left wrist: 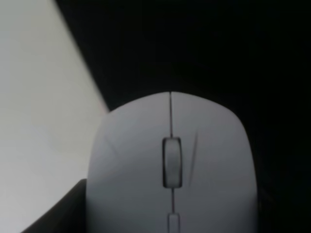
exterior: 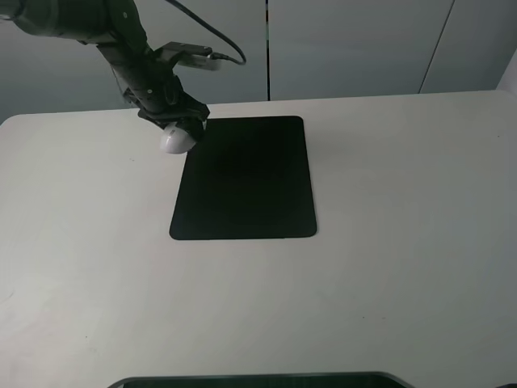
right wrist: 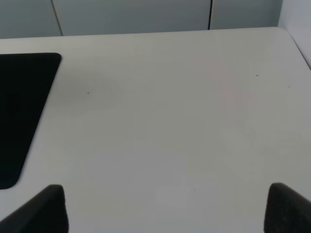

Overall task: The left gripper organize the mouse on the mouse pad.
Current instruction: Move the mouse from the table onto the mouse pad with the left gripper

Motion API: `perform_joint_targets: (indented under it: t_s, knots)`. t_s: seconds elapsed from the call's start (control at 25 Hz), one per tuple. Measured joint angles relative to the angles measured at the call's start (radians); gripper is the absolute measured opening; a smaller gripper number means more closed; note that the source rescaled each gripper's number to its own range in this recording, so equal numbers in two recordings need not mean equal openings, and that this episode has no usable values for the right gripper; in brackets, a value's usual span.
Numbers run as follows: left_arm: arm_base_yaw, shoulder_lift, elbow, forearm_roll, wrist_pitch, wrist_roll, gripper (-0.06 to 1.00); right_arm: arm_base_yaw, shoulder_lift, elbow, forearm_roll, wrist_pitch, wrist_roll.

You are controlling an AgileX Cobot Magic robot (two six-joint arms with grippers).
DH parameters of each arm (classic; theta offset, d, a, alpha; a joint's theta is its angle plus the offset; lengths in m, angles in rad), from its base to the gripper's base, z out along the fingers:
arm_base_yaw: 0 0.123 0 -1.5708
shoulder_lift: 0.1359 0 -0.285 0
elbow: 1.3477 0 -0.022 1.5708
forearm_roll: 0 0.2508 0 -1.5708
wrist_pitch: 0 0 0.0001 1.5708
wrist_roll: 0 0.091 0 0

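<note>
No readable text, label, brand, number on mouse (left wrist: 170,165), mouse pad (exterior: 246,178), table (exterior: 404,242).

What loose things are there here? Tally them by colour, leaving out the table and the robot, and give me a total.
White-grey: 1, the mouse
Black: 1, the mouse pad
Total: 2
</note>
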Motion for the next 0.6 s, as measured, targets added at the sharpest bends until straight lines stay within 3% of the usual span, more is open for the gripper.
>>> perform_joint_targets:
  t_s: [0.32, 0.6]
  knots:
    - [-0.078, 0.089, -0.144, -0.018, 0.068, 0.0, 0.0, 0.0, 0.0, 0.0, 0.0, 0.0, 0.0]
    - [-0.101, 0.119, -0.162, -0.018, 0.081, -0.017, 0.0, 0.0, 0.0, 0.0, 0.0, 0.0, 0.0]
